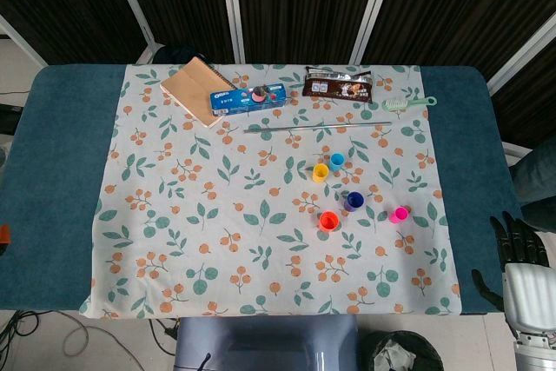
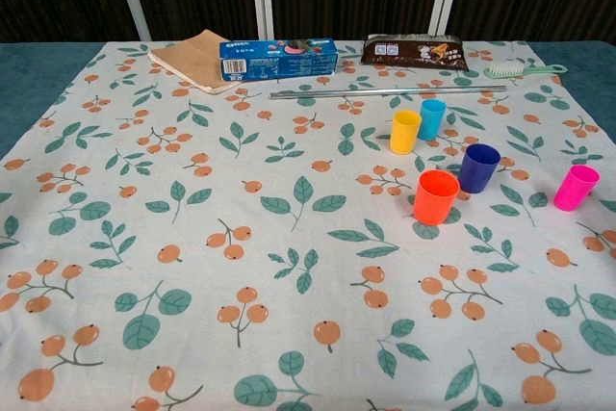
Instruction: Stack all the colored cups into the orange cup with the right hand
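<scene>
Five small cups stand upright and apart on the floral cloth. The orange cup is nearest the front edge. Just behind and right of it is the dark blue cup. The yellow cup and light blue cup sit side by side farther back. The pink cup is off to the right. My right hand hangs beyond the table's right front corner, fingers spread, holding nothing. The left hand is out of sight.
Along the back edge lie a brown notebook, a blue biscuit box, a dark snack packet, a green brush and a thin metal rod. A bin stands under the table's front.
</scene>
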### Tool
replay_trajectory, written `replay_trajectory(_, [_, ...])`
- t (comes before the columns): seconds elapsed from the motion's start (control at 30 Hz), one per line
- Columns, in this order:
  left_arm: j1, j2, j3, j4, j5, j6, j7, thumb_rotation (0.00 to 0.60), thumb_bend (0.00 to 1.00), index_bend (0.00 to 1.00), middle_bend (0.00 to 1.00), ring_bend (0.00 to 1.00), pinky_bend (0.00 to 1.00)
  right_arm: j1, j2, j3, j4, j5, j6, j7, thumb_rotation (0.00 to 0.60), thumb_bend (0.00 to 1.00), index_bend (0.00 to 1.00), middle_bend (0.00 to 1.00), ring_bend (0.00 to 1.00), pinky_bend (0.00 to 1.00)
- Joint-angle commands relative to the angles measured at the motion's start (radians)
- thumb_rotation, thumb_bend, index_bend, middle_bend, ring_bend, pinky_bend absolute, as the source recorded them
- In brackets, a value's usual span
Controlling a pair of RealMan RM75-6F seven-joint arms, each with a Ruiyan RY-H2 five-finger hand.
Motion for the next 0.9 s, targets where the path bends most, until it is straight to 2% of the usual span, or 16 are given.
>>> replay_trajectory(0.03, [0.001,-0.001,0.001,-0.002,0.0,0.001,0.002,0.6,0.39,0.14,0.03,0.01,0.12,0.0,0.002,-0.002,-0.002,0.002,-0.003,0.007,0.6,0.35,0.0,0.0,0.02,0.13])
replay_trajectory(0.43, [0.01,0.006,0.004,-0.017,0.013,0.02,0.002,0.6,0.39,0.14,0.03,0.01,0.12,-0.008,0.025,-0.017,-0.008,-0.01,-0.005,0.016,0.6,0.35,0.0,0.0,0.02,0.13])
replay_trajectory(0.9, [0.014,0.006,0.006,-0.023,0.006,0.019,0.002,0.6,0.39,0.14,0.03,0.01,0.12,-0.002,0.028,-0.012,-0.013,0.007,-0.017,0.026,0.6,0.35,0.0,0.0,0.02,0.13])
